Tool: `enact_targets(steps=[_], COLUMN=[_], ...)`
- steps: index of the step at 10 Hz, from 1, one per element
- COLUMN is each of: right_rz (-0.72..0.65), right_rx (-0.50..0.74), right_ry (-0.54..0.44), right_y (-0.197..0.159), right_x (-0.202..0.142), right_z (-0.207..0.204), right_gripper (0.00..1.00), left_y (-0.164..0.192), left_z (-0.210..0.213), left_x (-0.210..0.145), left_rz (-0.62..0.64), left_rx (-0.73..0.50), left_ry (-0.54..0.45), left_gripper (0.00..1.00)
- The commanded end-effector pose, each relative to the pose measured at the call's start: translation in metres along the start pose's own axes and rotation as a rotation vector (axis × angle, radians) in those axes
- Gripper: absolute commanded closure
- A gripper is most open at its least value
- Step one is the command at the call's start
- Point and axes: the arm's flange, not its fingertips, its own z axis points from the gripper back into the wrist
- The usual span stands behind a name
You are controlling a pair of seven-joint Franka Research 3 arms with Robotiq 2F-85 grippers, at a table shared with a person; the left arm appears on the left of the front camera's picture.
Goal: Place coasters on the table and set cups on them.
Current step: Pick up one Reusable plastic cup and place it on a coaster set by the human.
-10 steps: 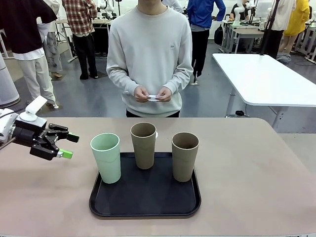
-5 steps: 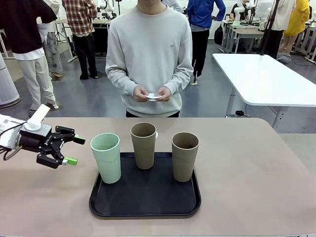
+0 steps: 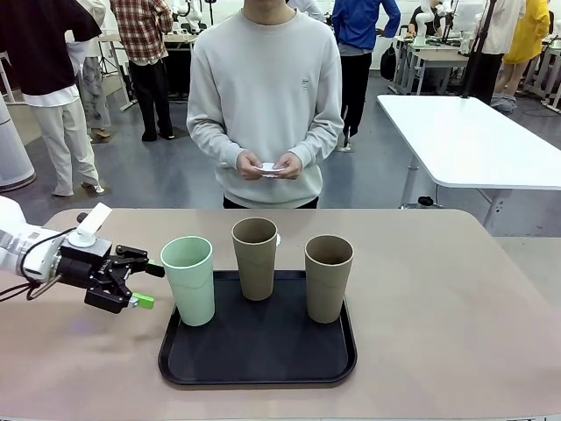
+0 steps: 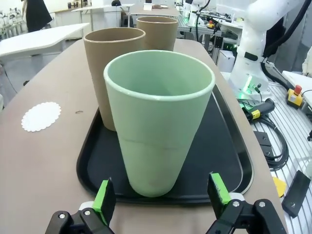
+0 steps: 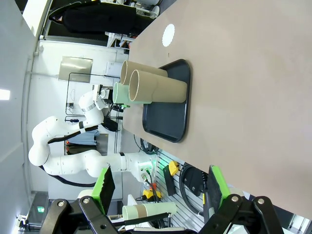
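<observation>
Your left arm (image 3: 19, 248) is white; the left gripper (image 3: 151, 286) is black, with 2 fingers carrying green pads (image 3: 143, 302); a black cable (image 3: 35, 283) loops just behind the fingers.

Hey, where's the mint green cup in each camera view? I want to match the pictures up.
Front view: the mint green cup stands left of centre, at the black tray's left edge.
Left wrist view: the cup is dead centre and large, with the tan cups behind it.
Right wrist view: the cup is small, upper left of centre, turned sideways, partly behind the tan cups.
Shared landmark: the black tray under all three cups.
</observation>
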Motion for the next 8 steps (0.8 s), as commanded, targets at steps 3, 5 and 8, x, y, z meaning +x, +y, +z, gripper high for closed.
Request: enact_targets(steps=[3,5,8], right_rz=[0.002,0.002,0.002], right_rx=[0.006,0.006,0.006], right_ry=[-0.013,-0.013,-0.013], right_y=[-0.001,-0.001,-0.001], right_x=[0.002,0.002,0.002], right_z=[0.0,0.0,0.0], right_gripper=[0.0,0.0,0.0], left_y=[0.002,0.007,0.014], left_z=[-0.016,-0.018,-0.025], left_x=[0.005,0.003,0.006], left_rz=[0.006,0.0,-0.009], left_rx=[-0.015,-0.006,-0.021], left_ry=[-0.007,-0.005,-0.026], left_gripper=[0.0,0.0,0.0])
